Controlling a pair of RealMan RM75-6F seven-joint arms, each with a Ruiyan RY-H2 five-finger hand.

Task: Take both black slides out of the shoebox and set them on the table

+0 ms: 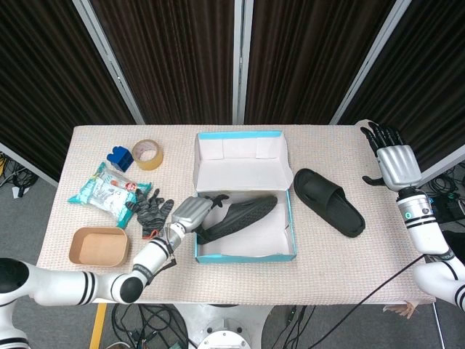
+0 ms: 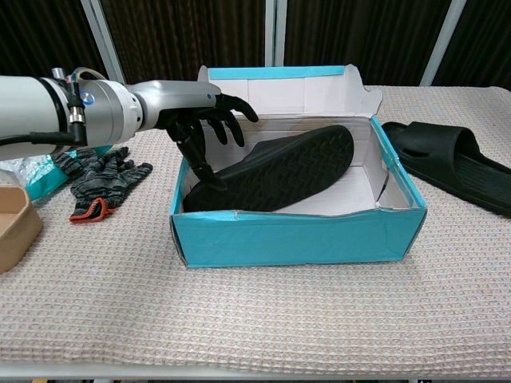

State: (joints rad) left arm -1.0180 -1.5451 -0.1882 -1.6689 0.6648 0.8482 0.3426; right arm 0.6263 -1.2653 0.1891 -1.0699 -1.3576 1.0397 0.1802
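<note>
**Left hand in the shoebox, one slide already on the table**

My left hand [image 2: 196,120] reaches over the left wall of the open turquoise cardboard shoebox [image 2: 299,237] with its white lining. The dark fingers [image 1: 211,203] are spread and angled down; one of them touches the near end of the black rubber slide [image 2: 275,171] that lies tilted inside the box, sole turned towards the chest camera. I hold nothing: the fingers are apart and have not closed round the shoe.

The second black slide [image 1: 328,201] lies flat on the beige waffle-weave tablecloth [image 1: 240,280], just to the right of the box and apart from it.

My right hand [image 1: 397,161] hangs at the far right edge of the table, well apart from both shoes, palm side away from the head camera, fingers straight and loose, grasping nothing.

To the left of the box lie a grey knitted work glove with a red cuff [image 1: 149,211], a crinkled plastic snack packet [image 1: 103,191], a blue plastic block [image 1: 119,158], a roll of brown packing tape [image 1: 148,154] and a shallow brown cardboard tray [image 1: 98,246].
</note>
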